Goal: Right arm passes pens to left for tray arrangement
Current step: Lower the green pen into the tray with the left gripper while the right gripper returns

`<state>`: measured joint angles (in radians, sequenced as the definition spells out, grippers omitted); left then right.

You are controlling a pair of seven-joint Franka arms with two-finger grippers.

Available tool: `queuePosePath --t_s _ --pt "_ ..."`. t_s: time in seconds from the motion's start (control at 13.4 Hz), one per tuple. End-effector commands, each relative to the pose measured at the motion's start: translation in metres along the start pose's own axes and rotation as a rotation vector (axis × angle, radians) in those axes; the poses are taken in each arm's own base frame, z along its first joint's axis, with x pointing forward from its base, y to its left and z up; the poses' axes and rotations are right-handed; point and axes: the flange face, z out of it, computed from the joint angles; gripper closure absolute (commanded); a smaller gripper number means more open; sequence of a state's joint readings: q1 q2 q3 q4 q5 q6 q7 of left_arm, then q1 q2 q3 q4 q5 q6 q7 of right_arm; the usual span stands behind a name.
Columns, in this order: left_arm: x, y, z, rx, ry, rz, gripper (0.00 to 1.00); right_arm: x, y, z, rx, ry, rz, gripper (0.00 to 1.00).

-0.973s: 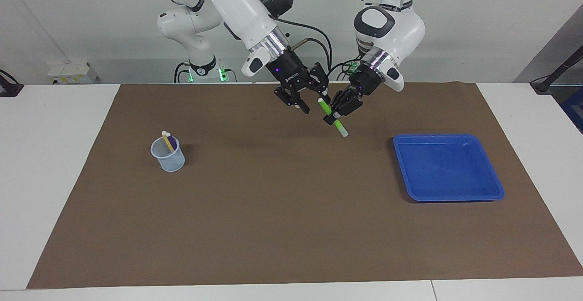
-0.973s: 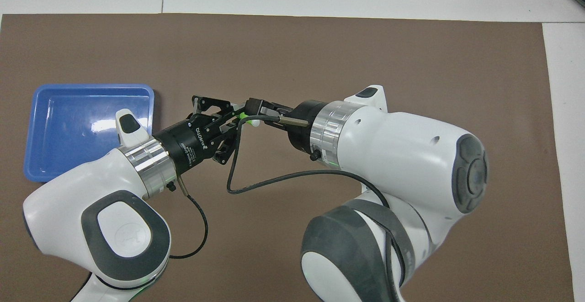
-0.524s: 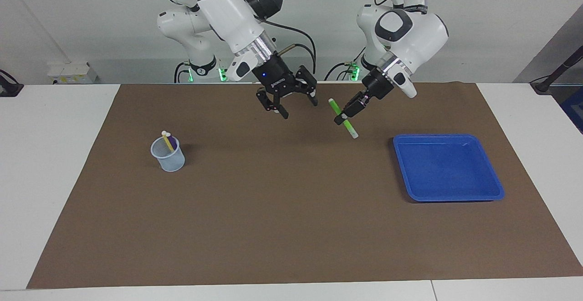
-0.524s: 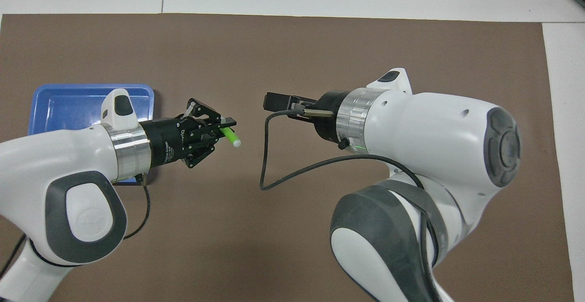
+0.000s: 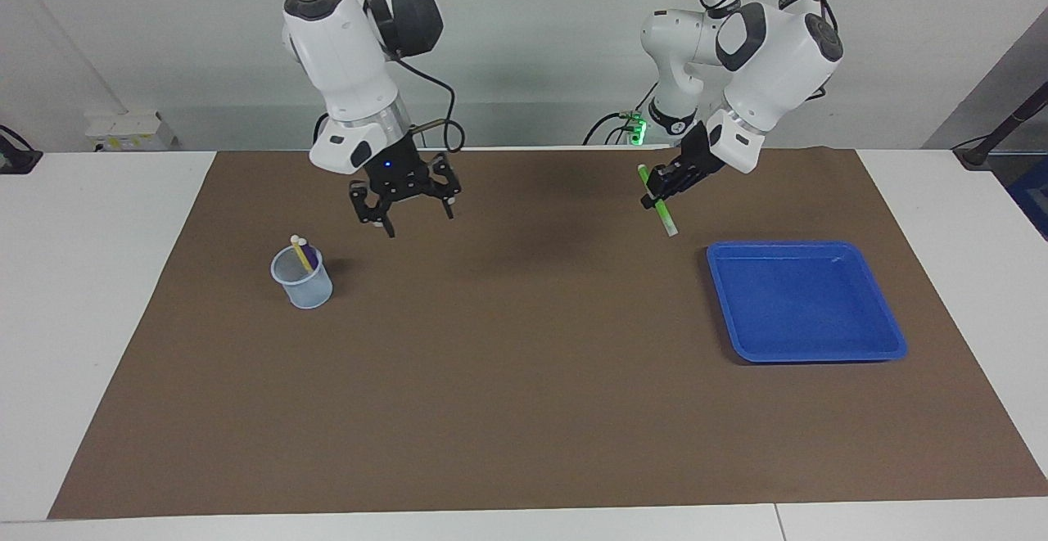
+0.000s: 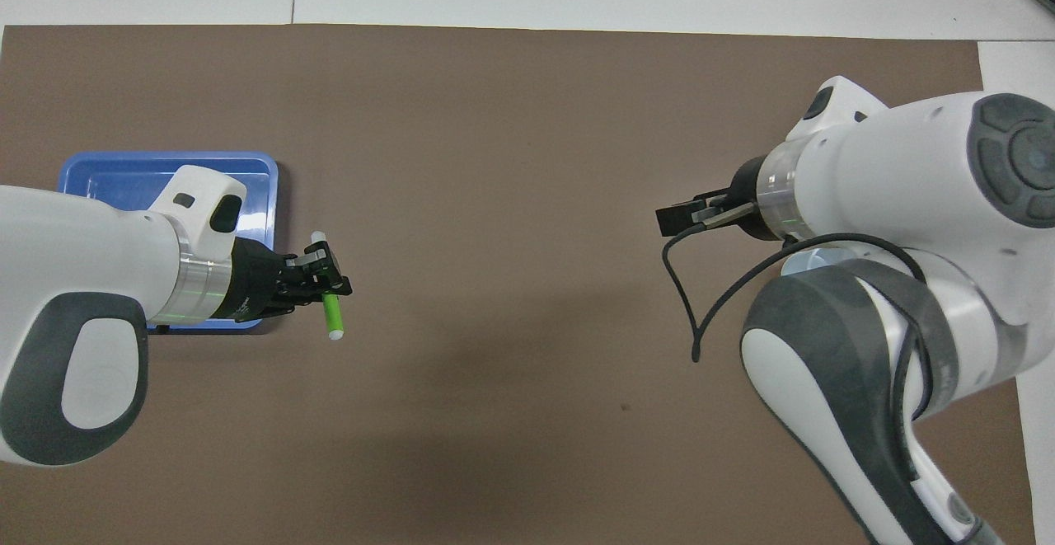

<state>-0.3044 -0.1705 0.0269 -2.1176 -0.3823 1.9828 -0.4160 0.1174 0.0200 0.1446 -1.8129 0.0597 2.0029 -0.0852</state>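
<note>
Since a second ago your two arms have pulled apart: the handover is done, and the green pen has gone with the left arm toward the tray.

Start with the big things. The bench (image 5: 106, 320) carries a brown mat (image 5: 524, 377). On the mat, the blue tray (image 5: 806, 302) sits toward the left arm's end and has nothing in it yet.

The left gripper (image 5: 661, 191) is up in the air over the mat, at about ten o'clock from the tray in the facing view. Its fingers are pinched tight on the green pen (image 5: 657, 200), which hangs tilted, pale end down. The right gripper (image 5: 404, 193) hangs over the mat at about one o'clock from the small plastic cup (image 5: 302, 277), with its fingers spread wide and holding nothing. The yellow pen (image 5: 301, 253) stands in the cup, and a bit of the purple pen (image 5: 309, 263) shows beside it.

What could go wrong, I think: the pen sticks out low under the fingers, so if you go down too soon its tip may hit the tray's raised rim and twist in the grip. Let go too high and it may bounce or roll out.

Nothing stands between the pen and the tray. For the next pick, the cup is light and may tip if the fingers bump it.
</note>
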Motion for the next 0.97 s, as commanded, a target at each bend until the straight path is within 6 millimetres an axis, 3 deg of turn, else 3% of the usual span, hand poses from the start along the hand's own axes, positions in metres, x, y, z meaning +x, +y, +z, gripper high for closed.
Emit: queuePosePath --t_s 0.0,0.45,0.52,0.67,0.75,0.9 --pt "0.000 -0.011 -0.008 0.151 0.016 0.159 1.00 -0.023 0.050 0.008 -0.086 -0.053 -0.164 0.00" --pt "0.033 -0.065 -0.025 0.440 0.075 0.435 1.00 -0.077 0.120 0.042 -0.099 -0.157 -0.160 0.00" --pt "0.043 -0.081 -0.026 0.444 0.073 0.443 1.00 -0.084 0.131 0.052 -0.094 -0.172 -0.140 0.10" --pt "0.059 -0.099 -0.016 0.450 0.053 0.442 1.00 -0.096 0.152 0.063 -0.087 -0.199 -0.085 0.12" --pt "0.066 -0.107 -0.007 0.452 0.039 0.429 1.00 -0.100 0.158 0.071 -0.079 -0.215 -0.059 0.19" --pt "0.075 -0.114 0.004 0.452 0.036 0.419 1.00 -0.107 0.159 0.088 -0.072 -0.241 0.027 0.19"
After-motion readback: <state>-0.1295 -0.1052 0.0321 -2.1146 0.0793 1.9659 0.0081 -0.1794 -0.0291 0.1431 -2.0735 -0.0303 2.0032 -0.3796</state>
